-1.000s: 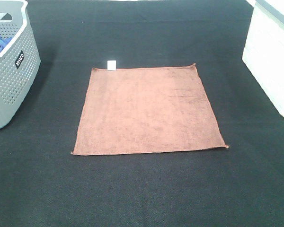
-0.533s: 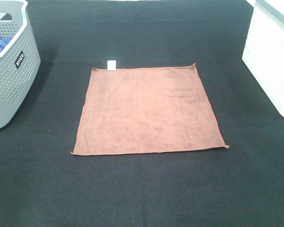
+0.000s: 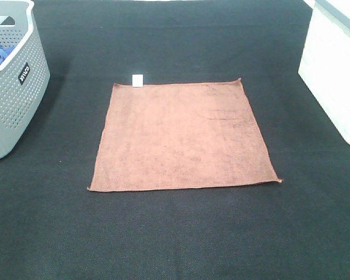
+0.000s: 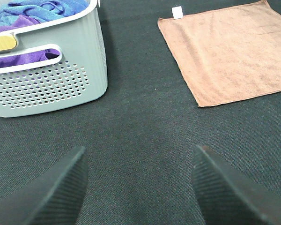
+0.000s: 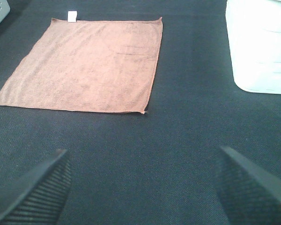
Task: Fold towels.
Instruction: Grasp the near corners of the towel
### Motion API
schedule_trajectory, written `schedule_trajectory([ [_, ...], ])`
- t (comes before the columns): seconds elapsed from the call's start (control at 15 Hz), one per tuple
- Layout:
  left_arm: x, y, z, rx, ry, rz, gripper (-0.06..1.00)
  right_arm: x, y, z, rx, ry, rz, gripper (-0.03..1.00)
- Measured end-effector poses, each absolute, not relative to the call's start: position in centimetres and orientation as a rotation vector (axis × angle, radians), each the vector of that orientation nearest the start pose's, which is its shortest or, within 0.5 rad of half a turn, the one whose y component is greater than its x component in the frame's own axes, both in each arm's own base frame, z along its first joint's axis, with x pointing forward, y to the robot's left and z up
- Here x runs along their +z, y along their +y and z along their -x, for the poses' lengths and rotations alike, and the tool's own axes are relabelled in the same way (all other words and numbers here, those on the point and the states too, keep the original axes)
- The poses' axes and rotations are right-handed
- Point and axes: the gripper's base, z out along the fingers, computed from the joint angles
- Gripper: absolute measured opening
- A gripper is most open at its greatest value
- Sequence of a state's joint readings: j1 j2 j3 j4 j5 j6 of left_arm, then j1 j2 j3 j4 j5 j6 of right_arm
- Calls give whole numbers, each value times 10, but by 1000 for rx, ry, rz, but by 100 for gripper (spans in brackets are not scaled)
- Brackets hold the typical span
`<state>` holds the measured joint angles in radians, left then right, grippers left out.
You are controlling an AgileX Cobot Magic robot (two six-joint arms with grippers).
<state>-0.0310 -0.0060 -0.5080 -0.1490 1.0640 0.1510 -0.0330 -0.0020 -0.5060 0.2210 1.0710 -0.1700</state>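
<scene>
The terracotta towel lies flat and unfolded on the black table, its small white tag at the far edge. It also shows in the left wrist view and the right wrist view. Neither arm shows in the exterior high view. My left gripper is open and empty, over bare table near the towel's near left corner. My right gripper is open and empty, over bare table near the towel's near right corner.
A grey perforated basket stands at the left, holding blue and purple cloths. A white bin stands at the right. Black cloth covers the table around the towel.
</scene>
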Motion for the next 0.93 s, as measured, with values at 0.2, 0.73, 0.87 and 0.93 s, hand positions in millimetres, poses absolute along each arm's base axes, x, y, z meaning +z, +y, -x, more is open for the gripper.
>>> schedule_trajectory([
  [0.2, 280, -12, 8, -102, 2011, -191, 62, 280, 18, 7, 137, 2024, 151, 79],
  [0.73, 282, -12, 7, -102, 1997, -189, 62, 281, 18, 6, 153, 2014, 127, 78],
  [0.87, 291, -12, 2, -109, 1911, -171, 62, 294, 16, -9, 180, 1957, 59, 77],
  [0.93, 298, -13, -6, -127, 1872, -156, 62, 300, 15, -20, 184, 1937, 37, 77],
])
